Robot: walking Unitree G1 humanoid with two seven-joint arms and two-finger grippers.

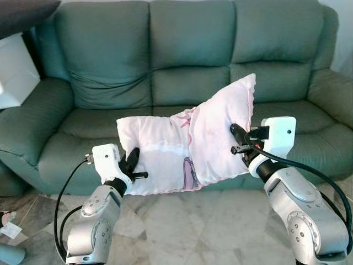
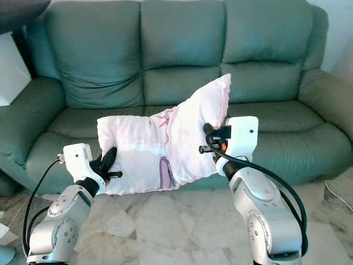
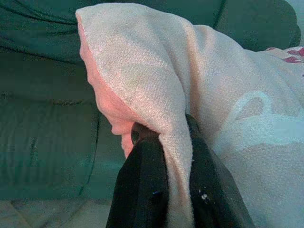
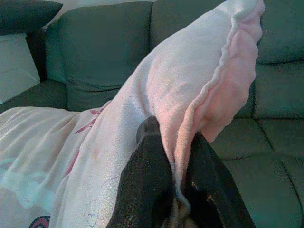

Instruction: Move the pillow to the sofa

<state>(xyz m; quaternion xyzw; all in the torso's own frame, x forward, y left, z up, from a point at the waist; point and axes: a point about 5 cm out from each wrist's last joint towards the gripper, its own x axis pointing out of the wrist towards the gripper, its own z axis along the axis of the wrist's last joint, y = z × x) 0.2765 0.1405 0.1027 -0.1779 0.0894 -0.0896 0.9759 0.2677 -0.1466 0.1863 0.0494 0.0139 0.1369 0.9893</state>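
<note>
A pale pink pillow (image 1: pixel 182 146) with a printed figure hangs in the air in front of the green three-seat sofa (image 1: pixel 182 66), just over its front edge. My left gripper (image 1: pixel 132 163) is shut on the pillow's lower left edge, the cloth (image 3: pixel 178 156) pinched between its black fingers. My right gripper (image 1: pixel 238 138) is shut on the right edge (image 4: pixel 183 156), which stands up higher and folds the pillow in the middle.
A white cushion or box (image 1: pixel 14 72) leans at the sofa's left arm. Marble floor (image 1: pixel 209 226) lies under my arms. Small items (image 1: pixel 8 232) lie on the floor at the lower left. The sofa seat (image 1: pixel 88 124) is bare.
</note>
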